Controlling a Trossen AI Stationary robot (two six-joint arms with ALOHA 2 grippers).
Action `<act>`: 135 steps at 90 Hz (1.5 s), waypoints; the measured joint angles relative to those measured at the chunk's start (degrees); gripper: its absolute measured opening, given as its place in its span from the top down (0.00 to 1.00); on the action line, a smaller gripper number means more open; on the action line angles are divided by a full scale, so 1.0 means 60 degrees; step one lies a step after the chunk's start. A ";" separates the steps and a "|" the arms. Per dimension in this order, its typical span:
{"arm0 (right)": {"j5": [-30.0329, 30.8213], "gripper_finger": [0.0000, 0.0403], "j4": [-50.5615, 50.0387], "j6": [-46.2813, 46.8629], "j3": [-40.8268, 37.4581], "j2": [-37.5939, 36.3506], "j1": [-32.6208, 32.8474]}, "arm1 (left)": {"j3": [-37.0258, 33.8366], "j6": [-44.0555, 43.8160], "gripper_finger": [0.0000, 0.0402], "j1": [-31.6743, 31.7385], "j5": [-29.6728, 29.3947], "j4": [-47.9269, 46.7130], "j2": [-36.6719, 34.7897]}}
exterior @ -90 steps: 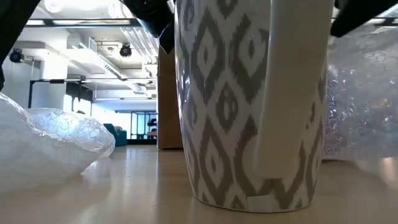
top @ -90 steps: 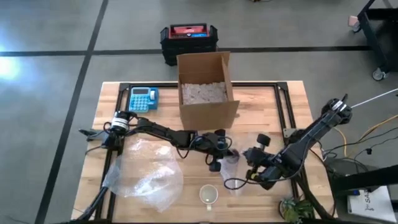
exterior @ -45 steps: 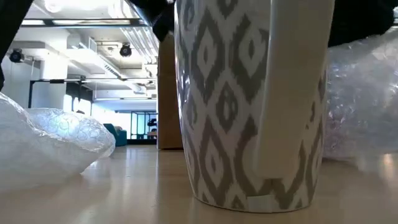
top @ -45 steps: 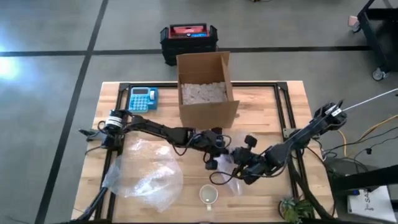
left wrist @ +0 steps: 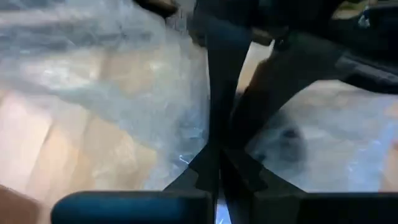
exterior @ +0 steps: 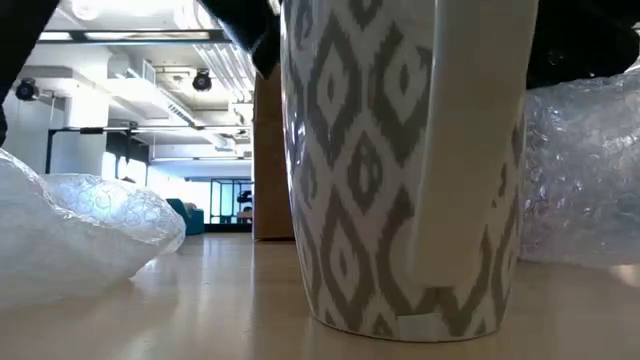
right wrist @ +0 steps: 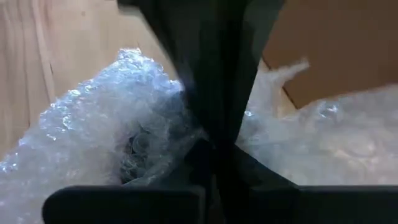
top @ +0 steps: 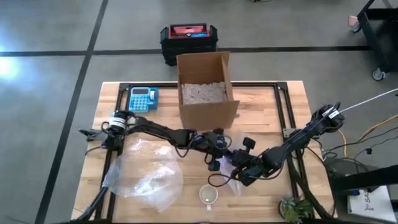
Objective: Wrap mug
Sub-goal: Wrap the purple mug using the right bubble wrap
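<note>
Over the last second my right fingers (top: 239,176), pinched shut on the small bubble wrap sheet (top: 231,169), have drawn in toward my left fingers (top: 214,163), also clamped on it, so the sheet now bunches between us. The mug (top: 209,195) stands bare on the tabletop (top: 292,112) just beside it, so I judge wrapping hasn't begun.

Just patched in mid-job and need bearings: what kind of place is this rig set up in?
Probably a packing bench in a workshop or lab: a wooden table on bare concrete, an open cardboard box of filler, bubble wrap, and a patterned mug.
</note>
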 joint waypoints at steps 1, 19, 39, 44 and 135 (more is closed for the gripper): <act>0.0007 0.99 -0.0016 0.0001 0.0009 0.0000 0.0001 | 0.0001 -0.0005 1.00 0.0000 0.0010 0.0037 0.0032; -0.0146 0.99 -0.0223 0.0001 0.0188 0.0015 0.0001 | 0.0025 -0.0031 1.00 -0.0007 0.0017 0.0016 0.0369; -0.0638 0.98 -0.1914 0.0813 0.1169 0.0073 0.0001 | 0.0040 -0.0042 1.00 -0.0007 0.0032 0.0059 0.0399; -0.0818 0.96 -0.2363 0.0973 0.1443 0.0046 0.0001 | 0.0040 -0.0039 1.00 -0.0007 0.0028 0.0049 0.0399; -0.0500 0.84 -0.3503 0.0826 0.1307 -0.0776 0.0216 | 0.0004 -0.0042 1.00 -0.0007 0.0039 0.0159 0.0356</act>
